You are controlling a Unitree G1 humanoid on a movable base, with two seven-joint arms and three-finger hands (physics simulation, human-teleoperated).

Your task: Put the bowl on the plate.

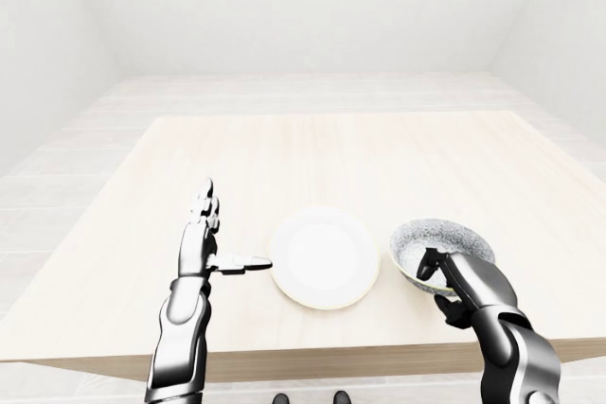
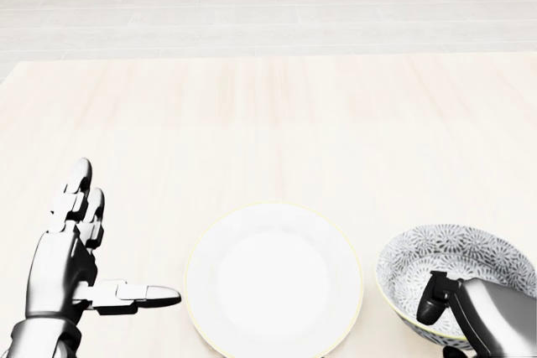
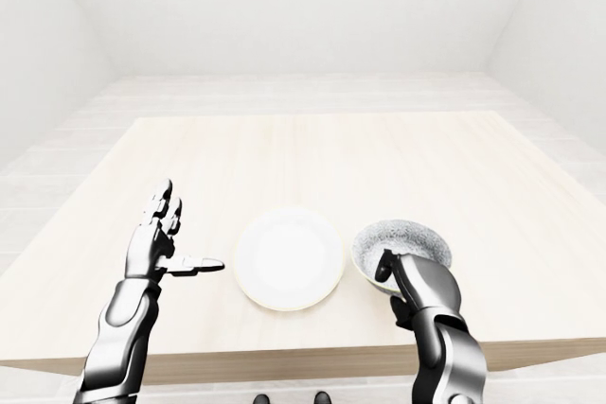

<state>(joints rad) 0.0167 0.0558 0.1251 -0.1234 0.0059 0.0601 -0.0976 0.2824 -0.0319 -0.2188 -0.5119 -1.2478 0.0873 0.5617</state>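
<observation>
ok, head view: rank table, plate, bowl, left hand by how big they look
1. table, fills most of the view
2. plate
3. bowl, close to the plate; right hand covers part, so 2 versus 3 is unsure
4. left hand, fingers open

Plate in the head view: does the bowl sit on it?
No, the bowl is right of the plate, held by the right hand.

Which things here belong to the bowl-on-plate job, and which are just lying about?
Part of the job:
- bowl, patterned, gripped at its rim by the right hand
- plate, white, nothing on it

Not in use:
- left hand, open, to the left of the plate, holding nothing
- table; no other loose items show on it
</observation>
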